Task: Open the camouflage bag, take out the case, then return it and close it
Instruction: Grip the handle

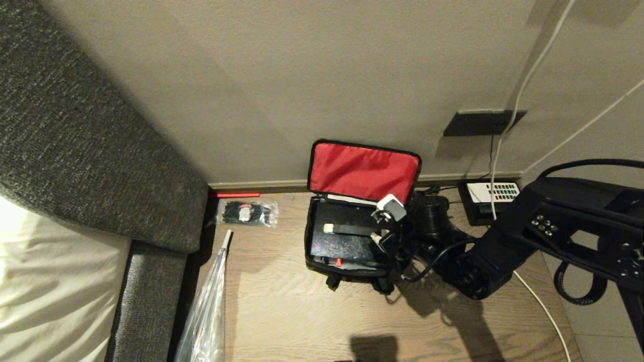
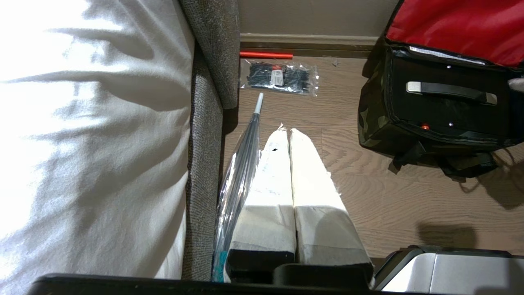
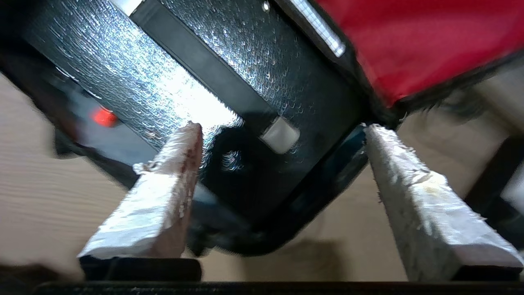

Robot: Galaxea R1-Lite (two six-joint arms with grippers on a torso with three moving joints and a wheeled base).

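Glittery flat case (image 1: 347, 236) inside boxy, seemingly fabric camouflage bag (image 1: 316, 257).

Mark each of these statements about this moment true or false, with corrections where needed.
1. The camouflage bag stands with its red-lined lid shut. False: the lid is up, leaning toward the wall.
2. The case lies inside the bag. True.
3. The right hand is clamped on the case's strap. False: its fingers stand wide apart above the bag's corner, holding nothing.
4. A clear plastic bag of cable ties lies on the floor between the bed frame and the camouflage bag. True.
5. The left hand holds the folded umbrella. False: it is shut and empty, beside the umbrella.
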